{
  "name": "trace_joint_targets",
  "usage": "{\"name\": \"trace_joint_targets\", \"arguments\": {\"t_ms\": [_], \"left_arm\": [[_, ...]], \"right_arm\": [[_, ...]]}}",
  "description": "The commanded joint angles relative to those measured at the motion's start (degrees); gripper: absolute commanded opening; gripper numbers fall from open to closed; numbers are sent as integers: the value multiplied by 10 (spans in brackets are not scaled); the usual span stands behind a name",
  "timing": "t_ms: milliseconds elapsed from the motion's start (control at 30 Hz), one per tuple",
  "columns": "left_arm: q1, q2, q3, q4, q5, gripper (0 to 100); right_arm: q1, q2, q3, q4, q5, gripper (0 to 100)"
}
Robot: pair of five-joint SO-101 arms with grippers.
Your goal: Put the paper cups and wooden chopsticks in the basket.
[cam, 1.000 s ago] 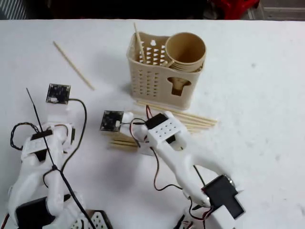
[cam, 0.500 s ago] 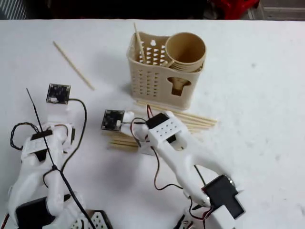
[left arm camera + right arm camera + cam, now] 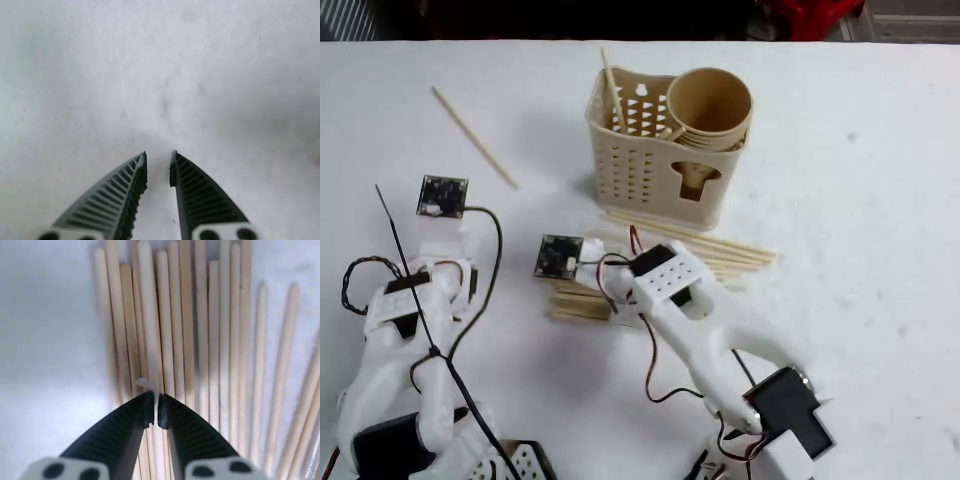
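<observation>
Just beneath right gripper [image 3: 154, 410], chopsticks [image 3: 200, 340].

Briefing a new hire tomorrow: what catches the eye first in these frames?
First, the cream basket at the far middle of the table, with stacked paper cups and one upright chopstick in it. Next, the spread of wooden chopsticks lying in front of it, with the right gripper low over them. A lone chopstick lies apart on the left arm's side.
</observation>
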Motion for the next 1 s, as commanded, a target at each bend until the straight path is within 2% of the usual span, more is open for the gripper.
{"name": "trace_joint_targets", "arguments": {"t_ms": [0, 200, 333, 600, 733, 867, 967], "left_arm": [[15, -14, -1, -13, -7, 98], [15, -14, -1, -13, -7, 98], [15, -14, -1, -13, -7, 98], [15, -14, -1, -13, -7, 98], [15, -14, -1, -13, -7, 98], [15, -14, -1, -13, -7, 98], [15, -14, -1, -13, -7, 98]], "right_arm": [[19, -44, -24, 18, -5, 16], [-18, -125, -20, 95, -25, 18], [-60, -123, 33, 41, -25, 19], [-62, -18, 50, -17, -21, 123], [-55, 0, 41, -28, -23, 121], [-24, -3, 22, -26, -25, 14], [-5, -3, 5, -19, -22, 20]]}}
